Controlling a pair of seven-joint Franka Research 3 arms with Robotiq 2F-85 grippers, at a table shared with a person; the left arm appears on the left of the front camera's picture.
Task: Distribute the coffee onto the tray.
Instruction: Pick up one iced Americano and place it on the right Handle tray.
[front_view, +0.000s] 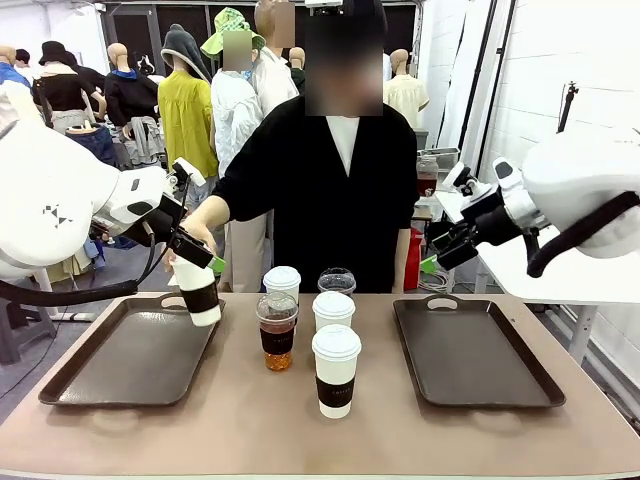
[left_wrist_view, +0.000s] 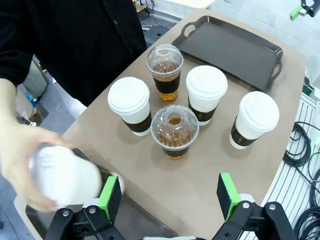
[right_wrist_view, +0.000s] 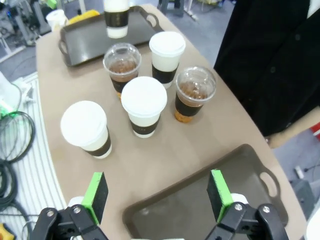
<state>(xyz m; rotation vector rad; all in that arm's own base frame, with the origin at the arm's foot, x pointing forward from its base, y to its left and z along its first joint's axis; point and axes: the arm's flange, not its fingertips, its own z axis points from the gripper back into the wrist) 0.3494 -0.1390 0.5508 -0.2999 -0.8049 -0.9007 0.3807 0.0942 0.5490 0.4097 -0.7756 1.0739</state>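
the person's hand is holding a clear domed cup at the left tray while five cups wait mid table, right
Not clear: the front view shows the hand holding a white paper cup with a dark sleeve. The rest is right.

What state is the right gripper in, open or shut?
Open. The right gripper has its green pads wide apart, gripping nothing, above the right tray.

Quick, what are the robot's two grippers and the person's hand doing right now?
Left gripper: open, holding nothing.
Right gripper: open, holding nothing.
Person's hand: holding a white cup.
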